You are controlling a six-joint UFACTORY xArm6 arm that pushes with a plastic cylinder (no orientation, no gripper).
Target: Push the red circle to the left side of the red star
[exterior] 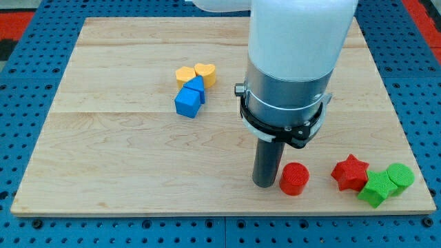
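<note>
- Where the wooden board (pixel 124 138) spreads over the blue pegboard, its left part carries nothing but grain, and the first blocks sit left of the middle near the view's top
- An orange block (pixel 186 74) and a yellow heart (pixel 205 72) stand side by side, touching
- Just below them a blue block (pixel 195 87) and a blue cube (pixel 187 102) press together, the upper one touching the orange and yellow pair
- The arm's white and grey body comes down right of centre, ending in a dark rod; my tip (pixel 265 184) rests on the board, just off the left side of the red circle (pixel 294 179)
- There is no gripper on this arm, so nothing is clasped or released; the rod only stands close to the red circle's flank
- The red circle sits near the board's bottom edge, left of the red star (pixel 350 172) with a clear gap between them
- Touching the red star on the right is a green star (pixel 376 188), with a green circle (pixel 400 176) against the green star's right side, close to the bottom right corner
</note>
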